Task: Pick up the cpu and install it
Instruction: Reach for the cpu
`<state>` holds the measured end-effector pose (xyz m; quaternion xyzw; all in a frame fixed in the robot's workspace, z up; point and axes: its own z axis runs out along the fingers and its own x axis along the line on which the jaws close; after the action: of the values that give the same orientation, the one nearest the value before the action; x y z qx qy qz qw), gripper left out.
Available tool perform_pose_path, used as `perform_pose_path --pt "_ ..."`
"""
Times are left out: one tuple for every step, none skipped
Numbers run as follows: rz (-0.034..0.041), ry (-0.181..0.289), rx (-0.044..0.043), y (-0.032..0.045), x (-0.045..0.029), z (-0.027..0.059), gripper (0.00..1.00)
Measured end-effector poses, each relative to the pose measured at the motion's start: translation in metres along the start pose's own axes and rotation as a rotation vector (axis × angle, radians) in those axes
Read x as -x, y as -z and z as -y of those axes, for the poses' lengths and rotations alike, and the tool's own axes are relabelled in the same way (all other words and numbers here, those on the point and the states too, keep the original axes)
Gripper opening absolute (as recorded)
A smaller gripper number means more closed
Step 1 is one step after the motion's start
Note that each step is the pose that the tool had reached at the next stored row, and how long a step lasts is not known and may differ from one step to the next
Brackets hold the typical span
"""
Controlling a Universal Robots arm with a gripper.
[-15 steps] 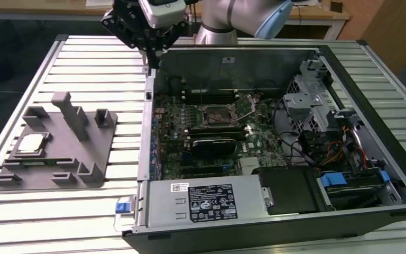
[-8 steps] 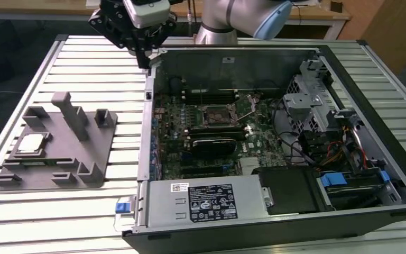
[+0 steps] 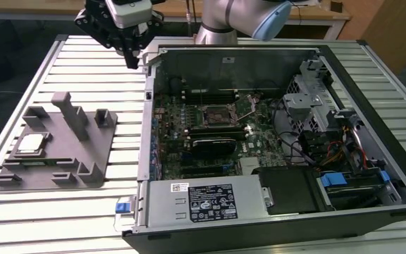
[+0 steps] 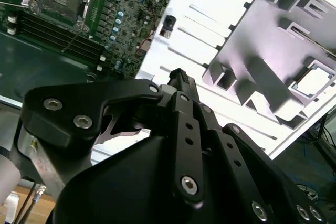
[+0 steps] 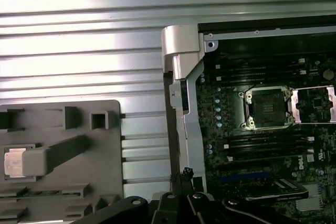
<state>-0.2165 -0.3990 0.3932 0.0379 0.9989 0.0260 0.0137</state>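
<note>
The cpu [image 3: 32,144] is a small square chip with a silver top, lying flat in a recess of the grey plastic tray [image 3: 83,159] on the exterior view's left. In the wrist views the cpu [image 4: 315,80] [image 5: 14,161] looks bright, and in the first wrist view a tray post partly covers it. My gripper [image 3: 132,62] hangs above the slatted table by the far left corner of the open computer case, well away from the tray. Its fingers [image 4: 176,75] are shut together with nothing between them. The motherboard socket [image 3: 217,114] [image 5: 268,107] stands uncovered, its lid swung aside.
The open case's left metal wall [image 3: 146,106] rises just beside my gripper. Upright posts [image 3: 72,114] stand on the tray behind the cpu. A power supply [image 3: 203,201], drive cage [image 3: 308,90] and cables [image 3: 337,153] fill the case's near and right parts.
</note>
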Motion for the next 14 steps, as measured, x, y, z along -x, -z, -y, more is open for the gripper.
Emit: perform_pose_path --pt "0.0001 0.000 0.0001 0.0000 -0.0029 0.0002 0.11" --pt "0.0000 0.000 0.0000 0.0000 -0.0058 0.0004 0.11" --pt "0.0001 0.000 0.0000 0.0000 -0.0088 0.0007 0.11" --pt "0.0001 0.000 0.0000 -0.0001 -0.0116 0.0009 0.11" --pt "0.0000 0.000 -0.0001 -0.0002 -0.0147 0.0011 0.11" --pt "0.0001 0.000 -0.0001 -0.0003 -0.0175 0.0013 0.11" --pt "0.0001 0.000 0.0000 -0.0006 -0.0202 0.0016 0.11" --pt "0.0001 0.000 -0.0001 -0.0008 -0.0230 0.0018 0.11" --pt "0.0001 0.000 0.0000 -0.0012 -0.0259 0.0020 0.11" --pt "0.0001 0.000 0.0000 -0.0015 -0.0287 0.0023 0.11" --pt "0.0001 0.000 0.0000 -0.0018 -0.0314 0.0025 0.11" --pt "0.0001 0.000 0.0000 -0.0021 -0.0341 0.0027 0.11" --pt "0.0000 0.000 -0.0001 -0.0024 -0.0369 0.0029 0.11" --pt "0.0001 0.000 0.0000 -0.0028 -0.0397 0.0032 0.11"
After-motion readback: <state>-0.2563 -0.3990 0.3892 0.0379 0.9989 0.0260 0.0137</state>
